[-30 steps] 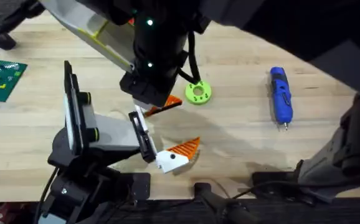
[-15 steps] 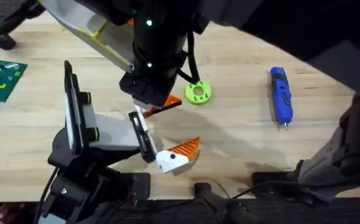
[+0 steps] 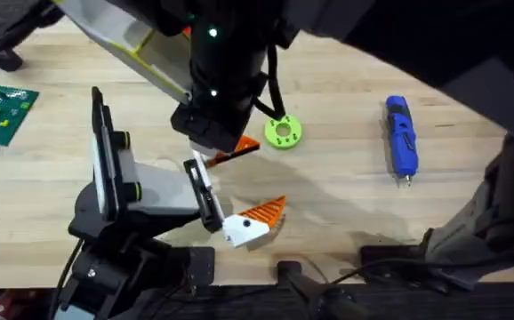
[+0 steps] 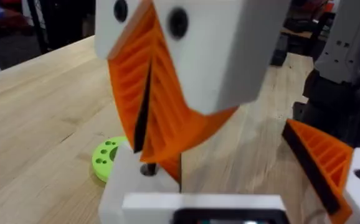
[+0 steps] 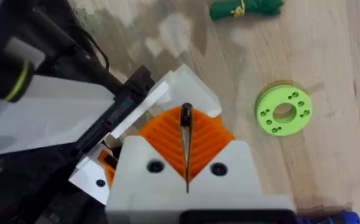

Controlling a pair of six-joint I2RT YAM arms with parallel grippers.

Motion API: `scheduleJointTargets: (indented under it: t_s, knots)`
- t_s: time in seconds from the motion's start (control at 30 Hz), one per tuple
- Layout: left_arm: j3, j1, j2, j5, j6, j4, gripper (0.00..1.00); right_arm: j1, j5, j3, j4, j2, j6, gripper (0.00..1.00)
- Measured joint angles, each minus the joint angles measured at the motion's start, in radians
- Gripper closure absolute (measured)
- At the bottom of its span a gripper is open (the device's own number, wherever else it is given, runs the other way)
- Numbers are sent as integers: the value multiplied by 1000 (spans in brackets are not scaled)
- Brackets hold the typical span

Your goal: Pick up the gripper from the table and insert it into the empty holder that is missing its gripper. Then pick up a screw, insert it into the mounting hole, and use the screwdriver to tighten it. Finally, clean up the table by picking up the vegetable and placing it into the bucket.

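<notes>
Screwdriver (image 3: pixel 400 137) unmoved on table (image 3: pixel 346 196).

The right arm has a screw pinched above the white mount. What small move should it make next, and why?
Probably ease the right pincer straight down: it is shut on the screw, whose tip sits at the mounting hole in the white block, apparently not yet seated.

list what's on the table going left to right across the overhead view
green circuit board → green disc with holes → blue screwdriver
</notes>
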Motion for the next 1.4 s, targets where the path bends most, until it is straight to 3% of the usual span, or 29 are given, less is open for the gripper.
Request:
scheduleJointTargets:
  t_s: [1.4]
  knots:
    - [0, 0, 5, -1, -19, -1, 15, 0, 1, 10, -13, 45, 0, 989]
